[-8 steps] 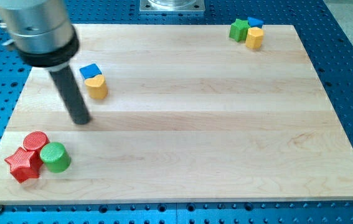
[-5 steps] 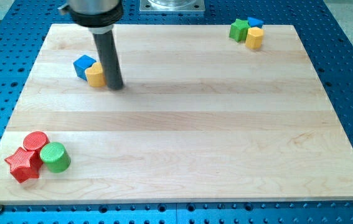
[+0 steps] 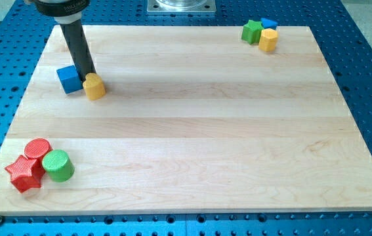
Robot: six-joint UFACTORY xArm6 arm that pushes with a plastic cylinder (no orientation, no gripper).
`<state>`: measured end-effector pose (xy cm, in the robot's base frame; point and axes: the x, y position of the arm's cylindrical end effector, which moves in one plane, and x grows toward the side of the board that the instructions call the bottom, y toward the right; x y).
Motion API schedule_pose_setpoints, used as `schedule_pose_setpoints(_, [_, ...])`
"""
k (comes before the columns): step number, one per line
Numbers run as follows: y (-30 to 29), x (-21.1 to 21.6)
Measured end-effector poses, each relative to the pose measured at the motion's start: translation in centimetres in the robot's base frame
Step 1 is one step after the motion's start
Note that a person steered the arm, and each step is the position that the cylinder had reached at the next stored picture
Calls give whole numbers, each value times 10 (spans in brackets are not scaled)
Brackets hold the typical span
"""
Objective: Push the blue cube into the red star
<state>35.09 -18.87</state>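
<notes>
The blue cube lies at the upper left of the wooden board. A yellow block touches its right side. My tip stands just above the seam between them, against the cube's upper right corner. The red star lies at the board's lower left corner, far below the cube. A red cylinder and a green cylinder touch the star.
At the board's upper right corner a green star, a blue block and a yellow block sit in a cluster. The board's left edge runs near the blue cube.
My tip swung from the yellow block's right side to above the pair. The blue cube slid down and to the left, and the yellow block moved down slightly.
</notes>
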Motion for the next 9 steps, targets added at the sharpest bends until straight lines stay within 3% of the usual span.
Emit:
schedule_pose_setpoints(1, [-4,-23])
schedule_pose_setpoints(3, [-57,110])
schedule_pose_setpoints(4, [-53,130])
schedule_pose_setpoints(5, [-66,118])
schedule_pose_setpoints(7, [-101,151])
schedule_pose_setpoints(9, [-116,148])
